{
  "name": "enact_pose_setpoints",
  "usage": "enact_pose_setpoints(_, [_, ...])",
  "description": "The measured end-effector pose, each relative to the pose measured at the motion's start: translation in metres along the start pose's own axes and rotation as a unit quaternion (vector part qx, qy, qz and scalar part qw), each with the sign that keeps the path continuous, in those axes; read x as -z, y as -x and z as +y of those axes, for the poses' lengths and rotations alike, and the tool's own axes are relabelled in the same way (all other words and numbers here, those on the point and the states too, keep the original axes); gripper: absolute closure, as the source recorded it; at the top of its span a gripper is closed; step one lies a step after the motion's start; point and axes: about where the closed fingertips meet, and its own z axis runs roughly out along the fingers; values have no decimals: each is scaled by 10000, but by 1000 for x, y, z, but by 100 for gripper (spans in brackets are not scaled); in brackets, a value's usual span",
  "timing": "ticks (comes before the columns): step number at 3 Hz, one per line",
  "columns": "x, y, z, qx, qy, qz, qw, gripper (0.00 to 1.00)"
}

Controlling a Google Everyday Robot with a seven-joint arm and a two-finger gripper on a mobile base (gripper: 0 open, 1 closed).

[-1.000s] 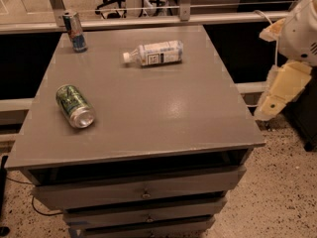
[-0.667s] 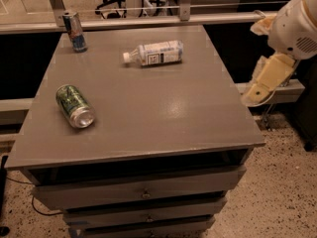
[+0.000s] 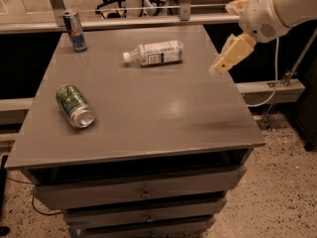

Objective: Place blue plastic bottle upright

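Task not started, we reckon: blue plastic bottle (image 3: 157,52) lies on its side on the table (image 3: 148,118), upper centre of frame. The gripper (image 3: 221,65) hangs upper right, apart from the bottle; it's open. Grasp, tip-up & release all left.

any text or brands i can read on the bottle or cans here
No text reads clearly.
blue plastic bottle, lying on its side: label with dark square logo, print too blurred.
green can: markings too blurred.
blue-and-silver can: too blurred.
end effector, by the table's right edge: no markings seen.
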Motion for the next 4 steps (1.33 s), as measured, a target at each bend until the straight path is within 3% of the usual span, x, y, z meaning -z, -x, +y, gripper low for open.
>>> enact_pose_setpoints(2, [-83, 38, -37, -87, 267, -767, 9967, 0])
enact_pose_setpoints(3, [-128, 53, -47, -200, 498, -975, 9938, 0])
enact_pose_setpoints(4, [-168, 65, -56, -175, 652, -980, 9929, 0])
